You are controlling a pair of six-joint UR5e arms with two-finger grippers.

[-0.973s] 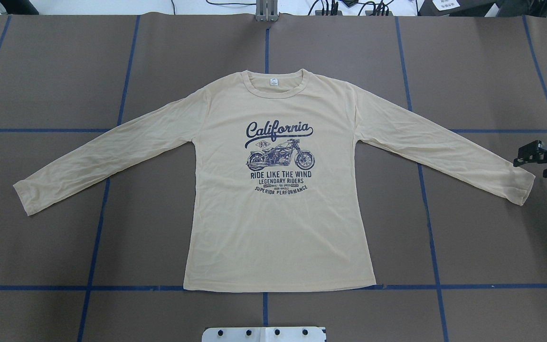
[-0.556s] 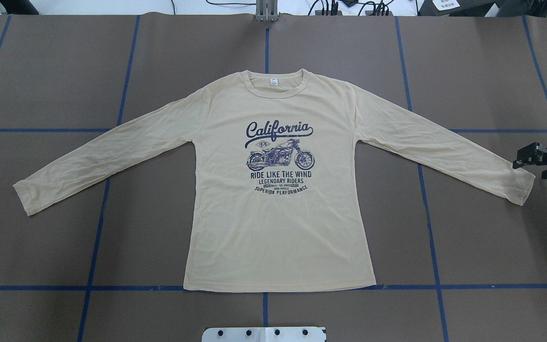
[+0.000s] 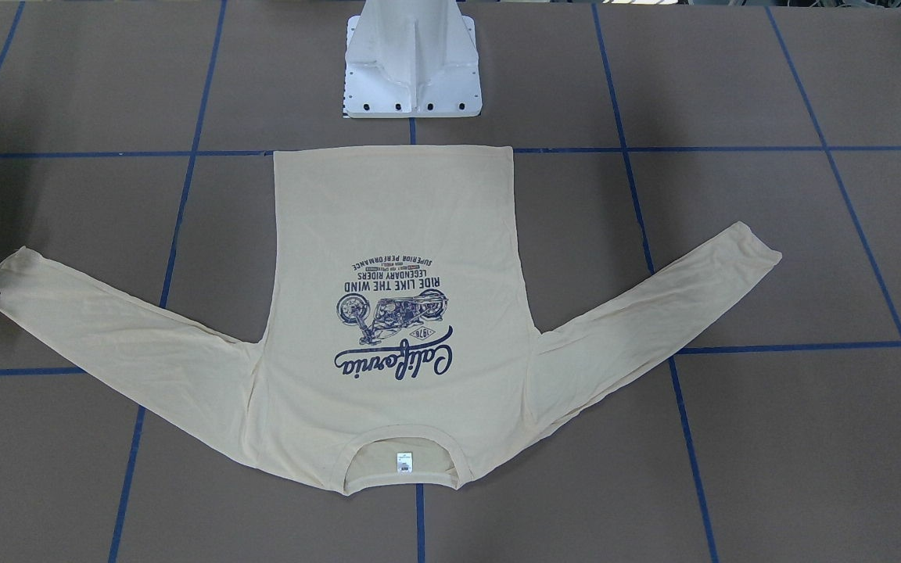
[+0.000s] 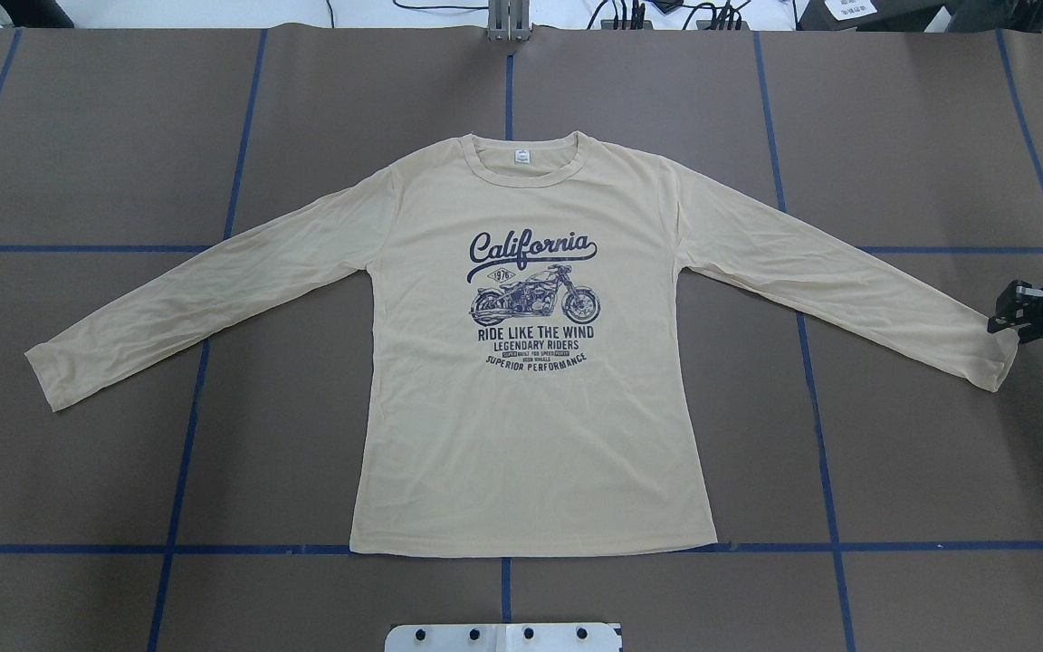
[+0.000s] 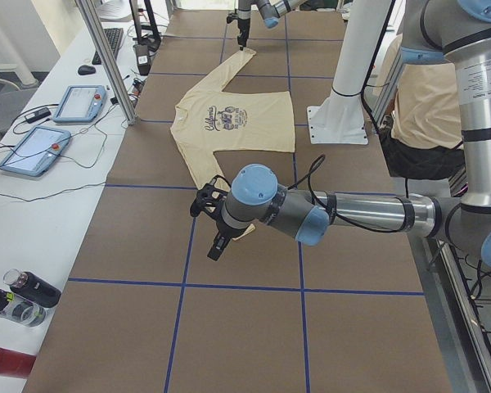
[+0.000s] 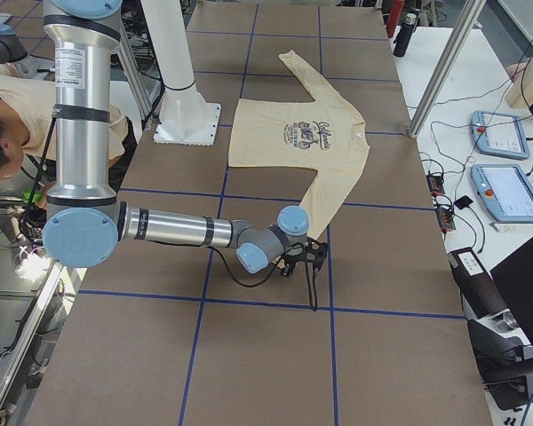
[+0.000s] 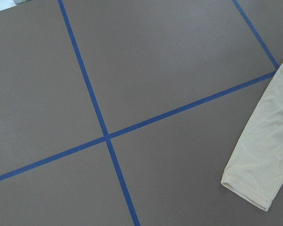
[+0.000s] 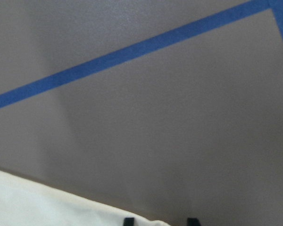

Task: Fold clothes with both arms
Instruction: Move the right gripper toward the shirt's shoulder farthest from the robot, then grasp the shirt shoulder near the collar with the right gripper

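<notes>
R gripper (image 4: 1009,312) cut off by overhead view's edge; its wrist cam shows only two fingertips (image 8: 128,221) at btm edge. L gripper (image 5: 217,244) seen only from side, jaws open. Overhead crops base (image 4: 503,637).

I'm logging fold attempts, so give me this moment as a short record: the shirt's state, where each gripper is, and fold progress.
garment: shirt flat on the table, print up, both sleeves spread
right arm: right gripper at the right-side cuff, fingers apart, nothing held
left arm: left gripper above the table near the left-side cuff; open
fold progress: no fold made yet
</notes>
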